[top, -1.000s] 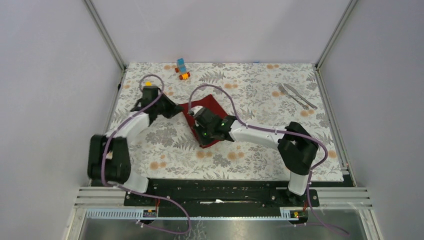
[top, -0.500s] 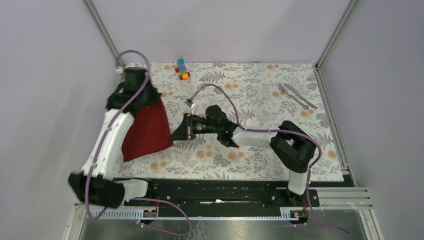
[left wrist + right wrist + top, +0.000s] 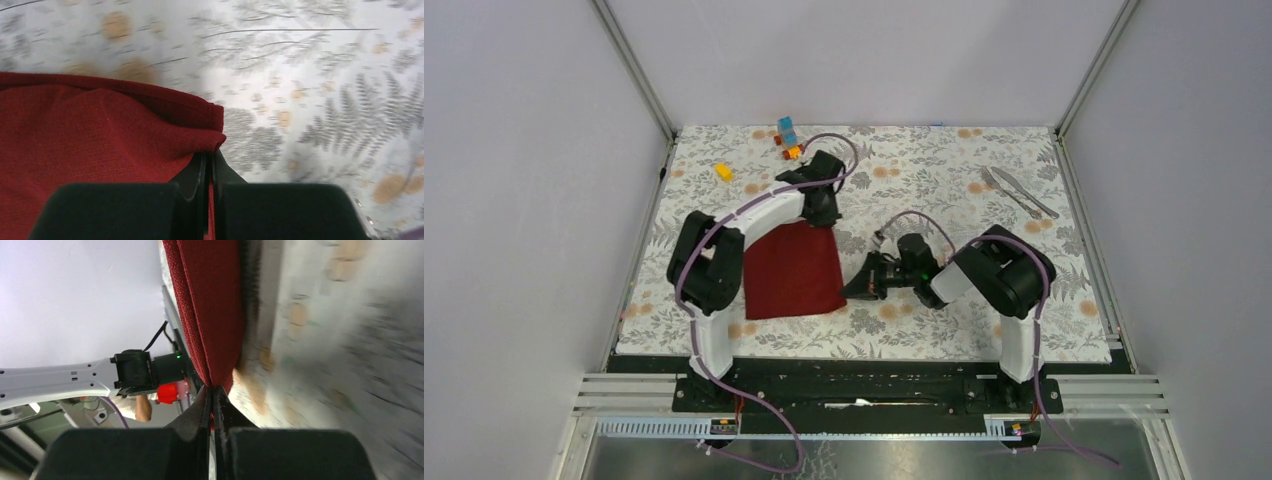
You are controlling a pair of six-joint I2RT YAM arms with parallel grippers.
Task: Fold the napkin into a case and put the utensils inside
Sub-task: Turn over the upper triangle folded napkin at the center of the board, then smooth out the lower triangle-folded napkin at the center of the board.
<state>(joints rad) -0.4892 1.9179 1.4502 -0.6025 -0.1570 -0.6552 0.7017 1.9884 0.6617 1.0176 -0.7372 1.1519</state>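
The dark red napkin lies spread on the table left of centre. My left gripper is shut on its far right corner; the left wrist view shows the cloth pinched between the closed jaws. My right gripper is shut on the near right corner; the right wrist view shows the folded red edge running away from the jaws. The silver fork and knife lie side by side at the far right of the table.
Blue and orange toy blocks sit at the far edge, and a small yellow block lies left of the left arm. Metal frame posts stand at the table's far corners. The table has a floral cover.
The left gripper carried the napkin from the far left over to the centre and still holds it. The right gripper moved back right and now pinches the near right corner.
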